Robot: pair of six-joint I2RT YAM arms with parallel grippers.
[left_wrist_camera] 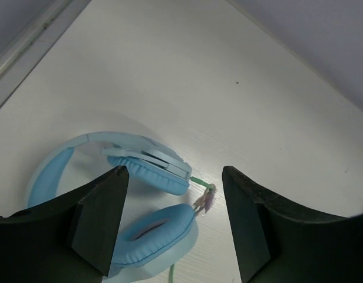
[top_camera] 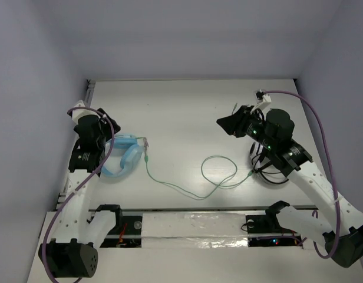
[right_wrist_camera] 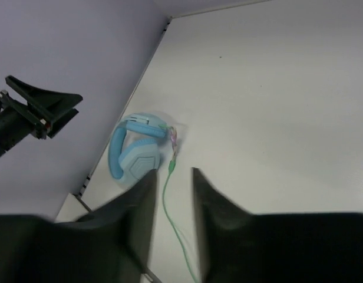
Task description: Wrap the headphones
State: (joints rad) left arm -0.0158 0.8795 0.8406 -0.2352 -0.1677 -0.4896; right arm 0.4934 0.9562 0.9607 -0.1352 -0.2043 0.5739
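Headphones lie on the bench at approx 9 o'clock, close to the L wall. Left jaws hang right over them, spread wide, gripping nothing. Pale-green cable trails off toward 4 o'clock, then curls into a loose loop right of centre. Right jaws sit raised at approx 2 o'clock, well apart from the headphones, w/ only a narrow gap btwn the fingers and nothing in it.
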